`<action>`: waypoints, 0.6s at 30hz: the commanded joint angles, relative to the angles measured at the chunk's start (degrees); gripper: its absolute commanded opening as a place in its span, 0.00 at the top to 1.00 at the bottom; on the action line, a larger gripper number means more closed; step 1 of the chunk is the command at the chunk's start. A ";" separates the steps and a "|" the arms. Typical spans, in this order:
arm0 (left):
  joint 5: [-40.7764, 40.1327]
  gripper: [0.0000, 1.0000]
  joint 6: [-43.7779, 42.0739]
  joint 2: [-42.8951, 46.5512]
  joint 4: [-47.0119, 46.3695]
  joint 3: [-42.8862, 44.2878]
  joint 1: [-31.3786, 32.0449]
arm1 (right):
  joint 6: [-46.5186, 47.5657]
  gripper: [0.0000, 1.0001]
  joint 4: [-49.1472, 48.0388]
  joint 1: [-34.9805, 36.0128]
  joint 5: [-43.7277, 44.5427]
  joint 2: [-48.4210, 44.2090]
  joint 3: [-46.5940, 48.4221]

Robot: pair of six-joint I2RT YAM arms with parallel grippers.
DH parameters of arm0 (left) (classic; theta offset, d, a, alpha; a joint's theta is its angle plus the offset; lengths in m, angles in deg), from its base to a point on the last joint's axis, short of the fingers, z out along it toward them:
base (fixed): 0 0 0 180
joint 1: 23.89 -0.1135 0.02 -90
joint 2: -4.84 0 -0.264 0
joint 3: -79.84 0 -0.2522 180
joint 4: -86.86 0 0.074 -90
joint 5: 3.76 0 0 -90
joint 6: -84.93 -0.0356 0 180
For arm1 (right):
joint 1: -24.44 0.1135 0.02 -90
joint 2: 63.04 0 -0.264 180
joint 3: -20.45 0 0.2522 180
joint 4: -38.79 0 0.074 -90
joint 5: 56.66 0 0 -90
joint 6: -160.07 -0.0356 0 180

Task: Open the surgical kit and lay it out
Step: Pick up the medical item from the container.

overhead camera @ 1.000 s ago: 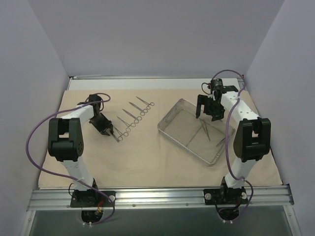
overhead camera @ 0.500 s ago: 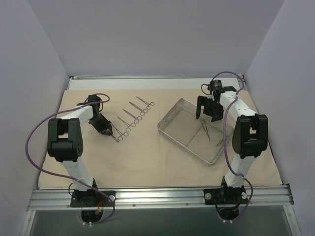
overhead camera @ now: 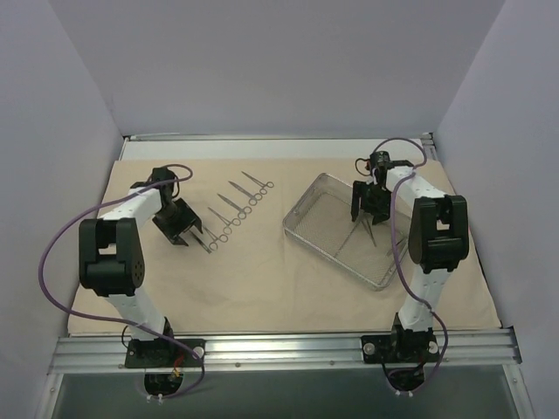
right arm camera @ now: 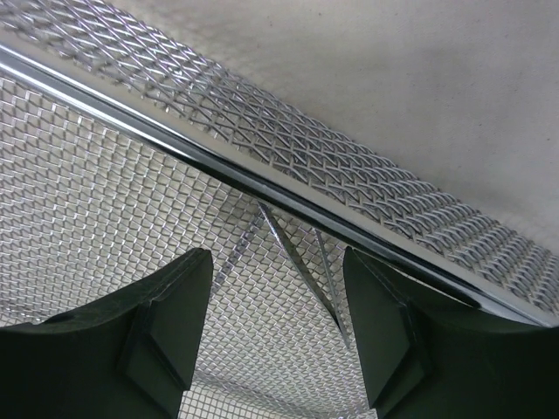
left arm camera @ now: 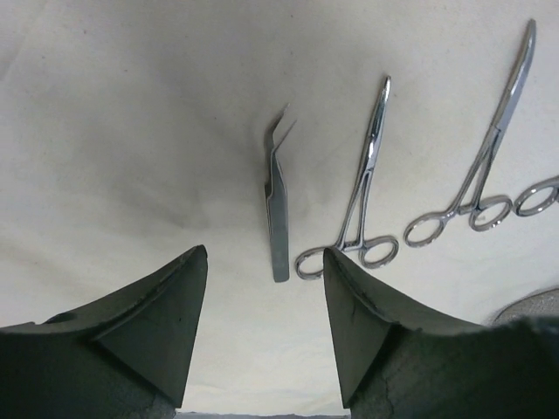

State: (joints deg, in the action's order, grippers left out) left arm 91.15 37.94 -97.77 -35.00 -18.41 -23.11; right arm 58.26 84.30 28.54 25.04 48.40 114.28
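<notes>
The beige cloth wrap point(overhead camera: 262, 279) lies spread flat. Several steel instruments point(overhead camera: 234, 208) lie in a diagonal row on it. My left gripper point(overhead camera: 185, 229) sits just left of the row's near end. Its jaws point(left arm camera: 262, 262) are open and empty, with tweezers point(left arm camera: 277, 209) lying on the cloth beyond them. Ring-handled forceps point(left arm camera: 362, 201) lie beside the tweezers. The wire-mesh tray point(overhead camera: 301, 236) stands at the right. My right gripper point(overhead camera: 365, 209) hangs inside its far long side. It point(right arm camera: 278, 262) is open, with the thin tips of an instrument point(right arm camera: 301, 257) on the mesh between the fingers, apart from both.
More instruments point(overhead camera: 390, 250) lie in the tray's right part. The tray rim point(right arm camera: 262, 175) runs close past my right fingers. White walls close in the left, the right and the back. An aluminium rail point(overhead camera: 279, 349) runs along the near edge.
My left gripper has opened and drawn back to the left, leaving the tweezers on the cloth. My right gripper has come down into the tray and its jaws have narrowed somewhat.
</notes>
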 commanded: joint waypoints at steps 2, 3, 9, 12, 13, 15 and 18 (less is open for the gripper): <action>1.50 0.35 -2.75 5.83 2.64 3.20 -0.43 | 1.27 0.39 -2.04 -0.41 1.26 0.62 -2.02; 1.68 0.35 -3.18 6.36 2.55 3.55 -0.42 | 1.27 0.39 -2.04 -0.32 1.35 0.88 -2.29; 5.19 0.35 -4.33 10.14 0.89 4.17 -0.42 | 0.39 0.58 -2.48 1.17 1.44 2.03 -4.05; 8.52 0.39 -6.78 11.37 -1.22 4.87 -0.42 | -0.31 0.79 -2.22 1.96 1.96 1.51 -4.57; 9.93 0.42 -7.58 11.64 -2.01 5.14 -0.42 | -0.40 0.85 -1.95 2.31 2.31 1.07 -4.57; 12.66 0.43 -9.68 12.08 -4.54 5.49 -0.25 | -0.93 1.00 -0.73 2.40 2.32 -0.60 -2.74; 26.00 0.42 -10.92 11.55 -12.44 5.66 0.62 | -1.89 1.00 2.61 3.28 -2.67 -5.15 3.83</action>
State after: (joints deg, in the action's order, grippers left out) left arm 104.44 30.48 -87.89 -37.67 -15.63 -23.22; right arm 57.69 82.96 30.39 26.13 48.93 112.25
